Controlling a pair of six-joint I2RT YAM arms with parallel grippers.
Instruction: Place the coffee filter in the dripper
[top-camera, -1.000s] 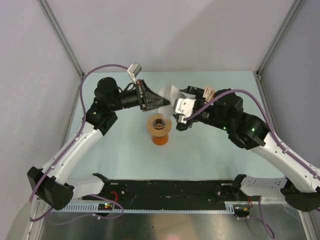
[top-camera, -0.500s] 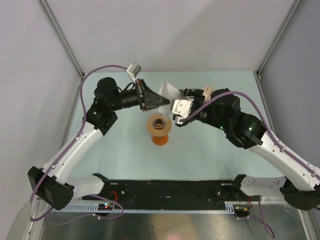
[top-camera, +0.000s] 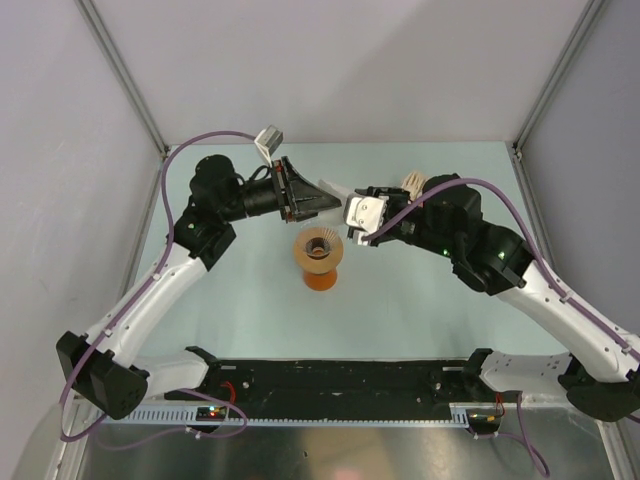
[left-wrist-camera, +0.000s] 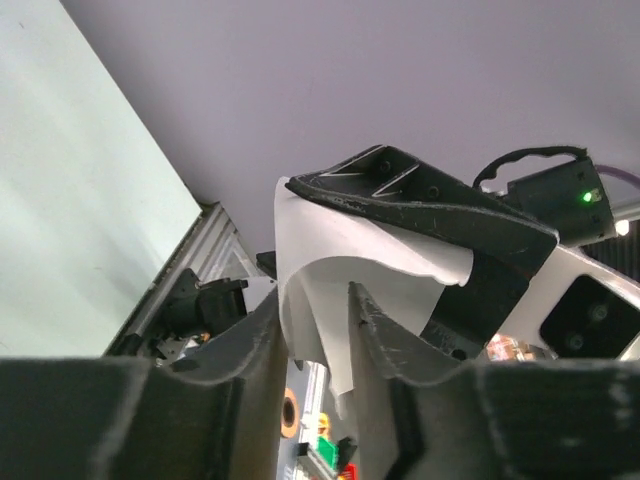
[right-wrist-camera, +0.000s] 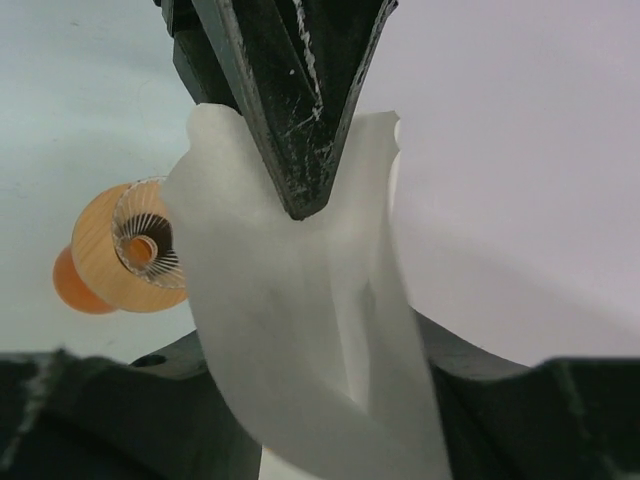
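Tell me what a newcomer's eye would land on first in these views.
The white coffee filter stands out: it is up in the air over the far middle of the table, with the left gripper and right gripper meeting tip to tip around it. Just nearer than them, the tan dripper sits on an orange vessel, with no filter in it.

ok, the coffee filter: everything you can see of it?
The coffee filter is thin white paper, slightly see-through, curled and creased, not flat. It hangs in the air beyond the dripper, not touching it. Its edge sits between the slightly parted fingers of the left gripper; fingers of the right gripper flank its other end. Who pinches it is unclear.
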